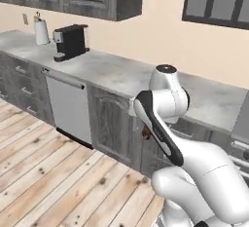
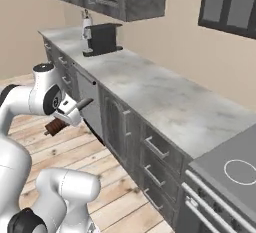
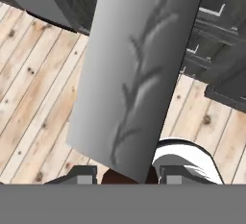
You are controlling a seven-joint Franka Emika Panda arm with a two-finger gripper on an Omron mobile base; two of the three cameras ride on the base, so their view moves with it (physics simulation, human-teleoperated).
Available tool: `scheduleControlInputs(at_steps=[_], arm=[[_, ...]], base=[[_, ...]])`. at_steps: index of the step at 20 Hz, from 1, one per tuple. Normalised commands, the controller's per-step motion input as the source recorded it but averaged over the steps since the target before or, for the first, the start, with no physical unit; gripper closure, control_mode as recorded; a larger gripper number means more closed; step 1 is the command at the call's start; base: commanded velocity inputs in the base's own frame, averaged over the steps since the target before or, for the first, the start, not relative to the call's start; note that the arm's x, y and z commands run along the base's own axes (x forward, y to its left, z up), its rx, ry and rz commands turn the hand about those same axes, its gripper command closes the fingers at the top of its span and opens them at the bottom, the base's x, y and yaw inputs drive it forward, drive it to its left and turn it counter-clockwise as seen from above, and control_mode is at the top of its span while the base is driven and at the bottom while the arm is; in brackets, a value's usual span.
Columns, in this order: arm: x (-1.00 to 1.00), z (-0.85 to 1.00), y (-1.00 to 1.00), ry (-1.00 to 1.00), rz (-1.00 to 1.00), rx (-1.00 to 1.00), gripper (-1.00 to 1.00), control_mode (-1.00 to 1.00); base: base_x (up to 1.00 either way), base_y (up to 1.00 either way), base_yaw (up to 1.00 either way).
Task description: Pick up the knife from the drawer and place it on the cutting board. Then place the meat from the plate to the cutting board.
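Two dark fingertips (image 3: 175, 175) of the tool (image 3: 127, 176) clamp the slim knife's reddish-brown handle (image 2: 55, 126); its blade (image 3: 134, 74), patterned grey here, runs away from the hand. Tool and knife hang in the air over the plank floor (image 1: 44, 172), beside the grey wood-grain cabinets (image 2: 120, 127), below the marbled grey surface (image 2: 165, 102).

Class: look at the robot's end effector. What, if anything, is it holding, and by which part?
The end effector is shut on the knife, gripped by its reddish-brown handle; the blade extends away from the fingers.
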Motion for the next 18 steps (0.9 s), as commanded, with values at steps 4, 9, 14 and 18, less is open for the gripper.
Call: scheduleControlInputs(at_steps=[4, 9, 14, 18], arm=[[0.00, 0.00, 0.00, 0.00, 0.00, 0.00, 1.00, 1.00], [0.00, 0.00, 0.00, 0.00, 0.00, 0.00, 1.00, 1.00], [0.00, 0.00, 0.00, 0.00, 0.00, 0.00, 1.00, 1.00], [0.00, 0.00, 0.00, 0.00, 0.00, 0.00, 1.00, 1.00]], base=[[-0.02, 0.07, 0.86], [-0.08, 0.00, 0.82], [-0.10, -0.36, 0.63], [0.80, -0.96, 0.16]])
